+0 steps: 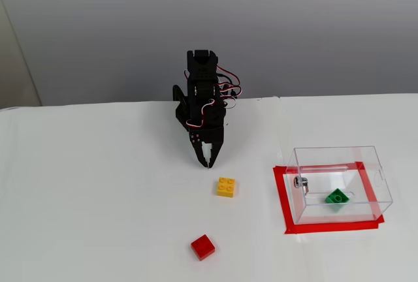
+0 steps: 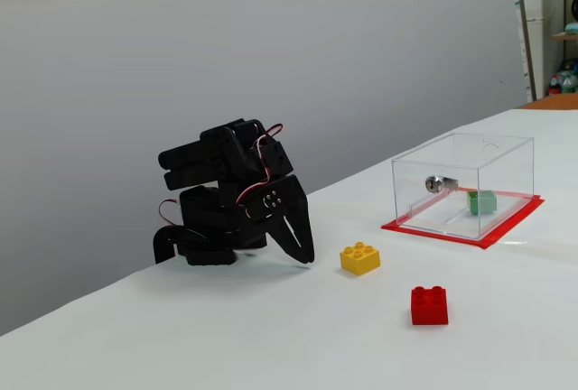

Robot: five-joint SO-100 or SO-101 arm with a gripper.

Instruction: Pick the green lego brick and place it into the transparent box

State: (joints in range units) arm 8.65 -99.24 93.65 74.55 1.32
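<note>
Both fixed views show the green lego brick inside the transparent box; the tool, empty, is pressed together.

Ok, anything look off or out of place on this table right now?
Nothing damaged or spilled. The green lego brick already lies inside the transparent box, turned diagonally to its walls. The yellow brick and red brick sit loose on the table, and the pincer hangs empty near the arm's base.
</note>
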